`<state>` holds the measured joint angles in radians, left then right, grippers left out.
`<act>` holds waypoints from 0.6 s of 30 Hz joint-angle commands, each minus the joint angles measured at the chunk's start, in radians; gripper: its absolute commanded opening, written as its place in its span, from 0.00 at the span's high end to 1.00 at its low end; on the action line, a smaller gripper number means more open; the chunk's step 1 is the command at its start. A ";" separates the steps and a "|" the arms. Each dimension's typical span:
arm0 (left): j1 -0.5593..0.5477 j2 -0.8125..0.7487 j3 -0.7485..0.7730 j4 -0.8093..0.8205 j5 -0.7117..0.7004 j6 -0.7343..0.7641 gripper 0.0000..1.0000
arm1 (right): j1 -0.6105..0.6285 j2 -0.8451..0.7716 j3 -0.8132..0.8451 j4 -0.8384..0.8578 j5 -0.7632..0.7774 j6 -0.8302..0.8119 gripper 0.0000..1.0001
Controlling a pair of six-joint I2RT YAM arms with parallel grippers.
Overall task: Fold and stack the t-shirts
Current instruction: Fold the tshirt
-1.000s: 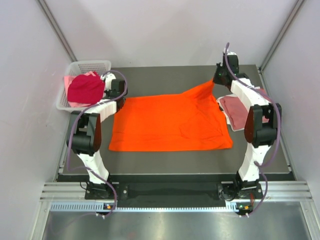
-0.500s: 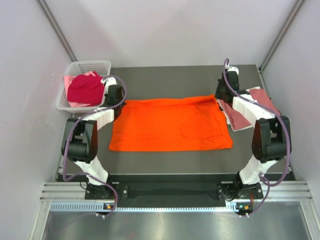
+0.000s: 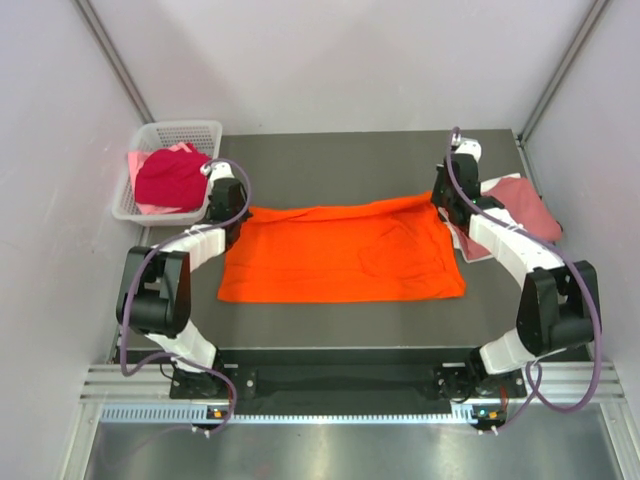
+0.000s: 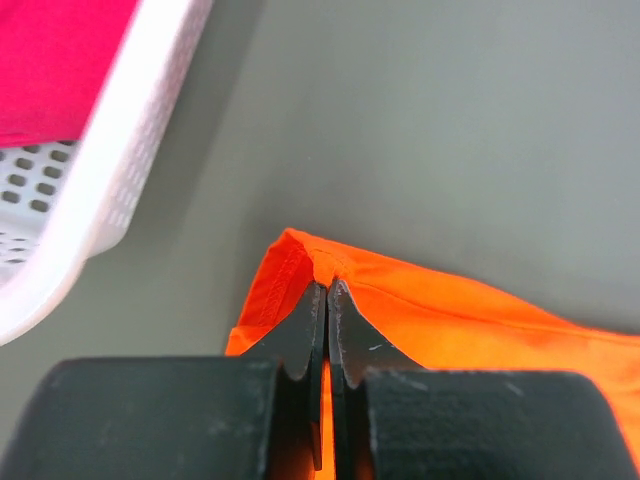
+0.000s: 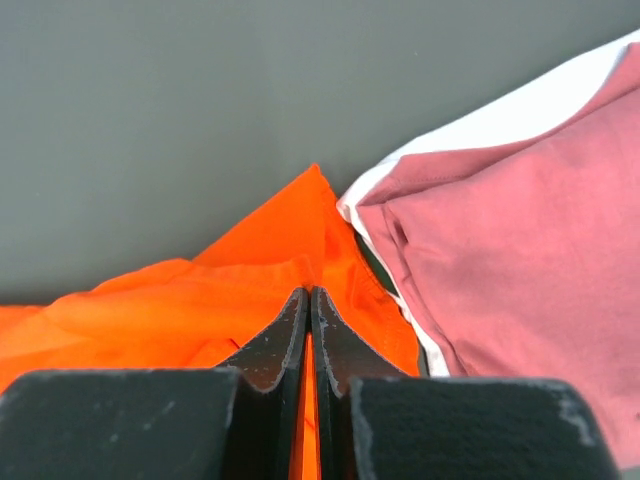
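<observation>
Crimson t-shirt (image 3: pixel 172 178) in the white basket (image 3: pixel 186 129); left gripper (image 4: pixel 327 286) and right gripper (image 5: pixel 309 292) tight on the orange t-shirt (image 3: pixel 340 255).

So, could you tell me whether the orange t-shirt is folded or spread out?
Spread out: the orange t-shirt lies as a wide flat sheet on the table.

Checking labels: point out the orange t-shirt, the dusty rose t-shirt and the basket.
orange t-shirt (image 3: pixel 340 255), top view, cloth middle.
dusty rose t-shirt (image 5: pixel 520 270), right wrist view, top face.
basket (image 3: pixel 185 125), top view, far rim.
</observation>
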<state>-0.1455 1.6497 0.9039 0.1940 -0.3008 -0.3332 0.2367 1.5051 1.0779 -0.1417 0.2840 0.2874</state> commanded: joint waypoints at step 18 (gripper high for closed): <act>0.078 -0.163 -0.160 0.154 0.023 -0.118 1.00 | 0.012 -0.144 -0.170 -0.019 0.162 0.051 1.00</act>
<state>-0.0769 1.5566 0.7662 0.2569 -0.2836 -0.4290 0.2420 1.3823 0.9195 -0.1665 0.3763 0.3168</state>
